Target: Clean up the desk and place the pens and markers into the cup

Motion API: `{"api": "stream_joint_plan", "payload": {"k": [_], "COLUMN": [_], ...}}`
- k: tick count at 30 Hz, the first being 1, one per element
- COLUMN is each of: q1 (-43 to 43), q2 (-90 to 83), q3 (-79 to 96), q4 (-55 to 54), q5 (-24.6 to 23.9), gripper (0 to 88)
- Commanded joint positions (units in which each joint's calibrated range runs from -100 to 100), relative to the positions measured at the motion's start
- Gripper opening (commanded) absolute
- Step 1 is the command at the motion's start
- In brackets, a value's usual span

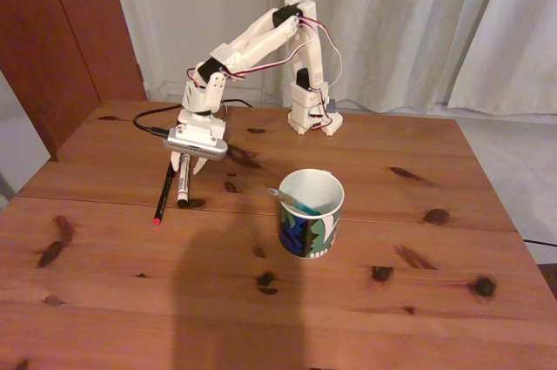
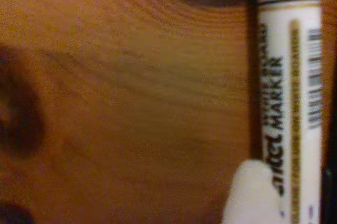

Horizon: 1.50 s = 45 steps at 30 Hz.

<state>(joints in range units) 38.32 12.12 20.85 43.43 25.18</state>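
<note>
Left of the cup (image 1: 311, 212) on the desk (image 1: 392, 300), the black pen (image 1: 163, 193) lies beside the white marker (image 1: 183, 185). The end effector (image 1: 186, 164) hides the marker's upper part; its grip cannot be told. A blue pen (image 1: 294, 202) leans inside the cup. Open desk surrounds the cup.

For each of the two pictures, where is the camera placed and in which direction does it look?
Fixed view: stands before the reddish-brown wooden desk, raised, looking down and across at the curtains; shows the whole white arm, its gripper low over the white marker with black cap, and the patterned white mug.
Wrist view: rides on the gripper, looking closely down at the desk; a white fingertip shows.
Shared: marker and desk.
</note>
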Motion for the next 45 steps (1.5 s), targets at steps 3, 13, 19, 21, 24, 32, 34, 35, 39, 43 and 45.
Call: {"api": "stream_joint_plan", "payload": {"k": [3, 13, 19, 21, 24, 32, 34, 35, 39, 43, 45], "q1": [0.7, 1.8, 1.8, 1.8, 1.8, 1.1, -0.1, -1.2, -4.5, -8.5, -10.5], "q2": [0.5, 1.7, 1.7, 1.7, 1.5, 0.7, -1.1, -2.3, -7.2, -11.7, -14.1], "q3": [-1.7, -0.5, -0.5, -0.5, -0.5, -1.3, -1.3, -0.7, -0.4, -0.3, 0.6], "q4": [-0.6, -0.7, -0.7, -0.7, -0.7, -0.8, -1.7, -2.8, -3.8, -3.9, -4.4], "q5": [0.9, 3.0, 3.1, 3.1, 3.0, 0.0, -2.2, -3.4, -9.2, -16.1, -19.9], "gripper": [13.8, 13.7, 4.8, 0.0, 0.8, 0.8, 0.8, 0.8, 0.8, 0.8, 0.8]}}
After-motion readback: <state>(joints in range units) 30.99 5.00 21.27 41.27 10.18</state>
